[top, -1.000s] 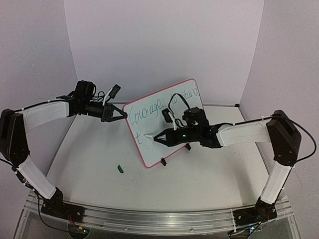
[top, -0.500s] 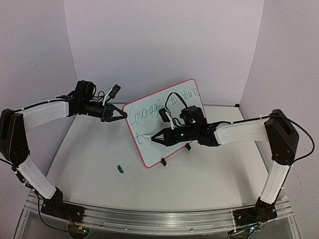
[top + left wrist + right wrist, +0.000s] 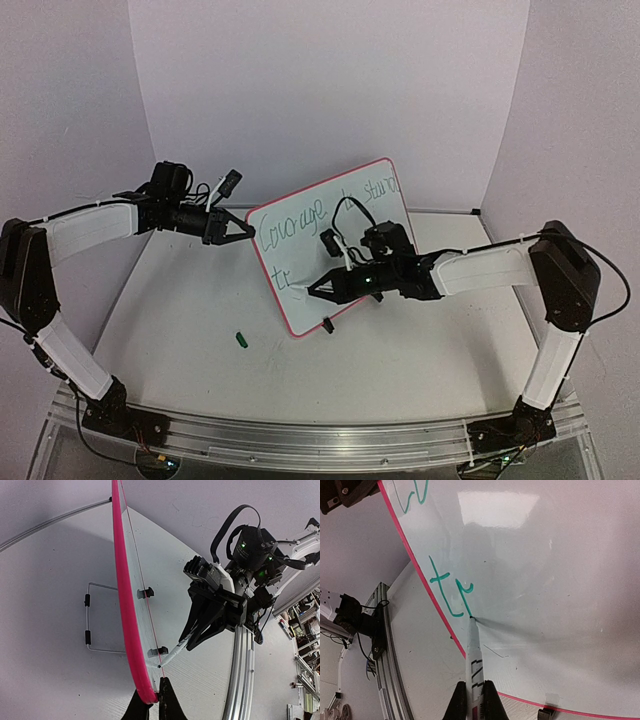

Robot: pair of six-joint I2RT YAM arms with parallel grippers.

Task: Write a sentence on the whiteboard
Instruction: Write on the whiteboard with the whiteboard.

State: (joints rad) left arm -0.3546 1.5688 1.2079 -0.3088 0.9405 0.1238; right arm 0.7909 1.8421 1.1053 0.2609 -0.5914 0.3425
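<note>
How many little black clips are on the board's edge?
2. Both sit on one edge of the whiteboard: the near clip well below the marker's tip, the far clip farther along that edge. None seems hidden.

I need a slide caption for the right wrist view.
Right gripper holds a marker, tip touching the whiteboard beside the green sentence.

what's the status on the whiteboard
Left gripper shut on whiteboard edge. Right gripper shut on marker, tip on board. Sentence into second line. Nothing blocking.

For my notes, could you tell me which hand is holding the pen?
The right hand grips the pen; the left hand pinches the whiteboard by its pink edge.
</note>
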